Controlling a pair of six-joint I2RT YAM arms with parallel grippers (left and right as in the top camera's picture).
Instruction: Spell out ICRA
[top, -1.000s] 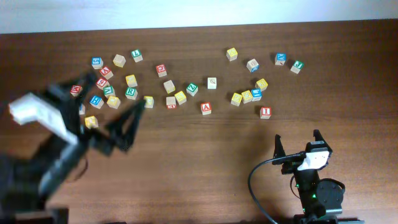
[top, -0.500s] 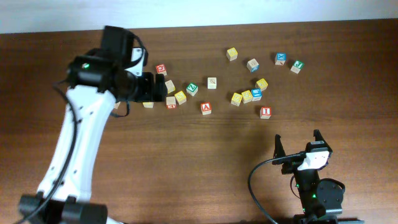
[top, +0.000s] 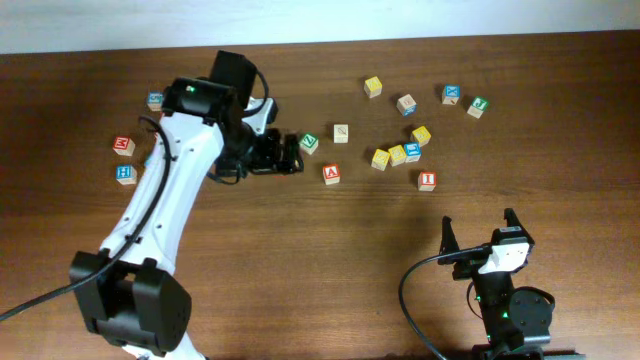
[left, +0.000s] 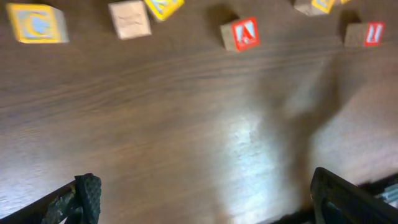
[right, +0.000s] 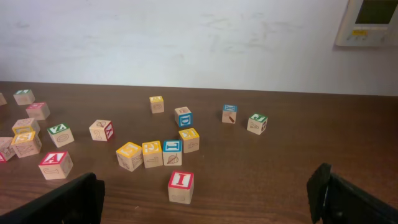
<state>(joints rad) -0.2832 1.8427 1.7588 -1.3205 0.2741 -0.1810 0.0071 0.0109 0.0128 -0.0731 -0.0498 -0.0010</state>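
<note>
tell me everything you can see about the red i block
The red I block is a small cube of pale wood; its upward face is red with a light letter I. It sits flat on the dark wooden table, alone, a little toward the robot from the row of yellow and blue blocks and apart from them. Only the table touches it.

My table (top: 320, 285) was dark brown, with wood grain. The A block (top: 331, 174) and the I block (top: 427, 181) had red faces on pale wood. My left arm (top: 158, 195) was white with black joints.
</note>
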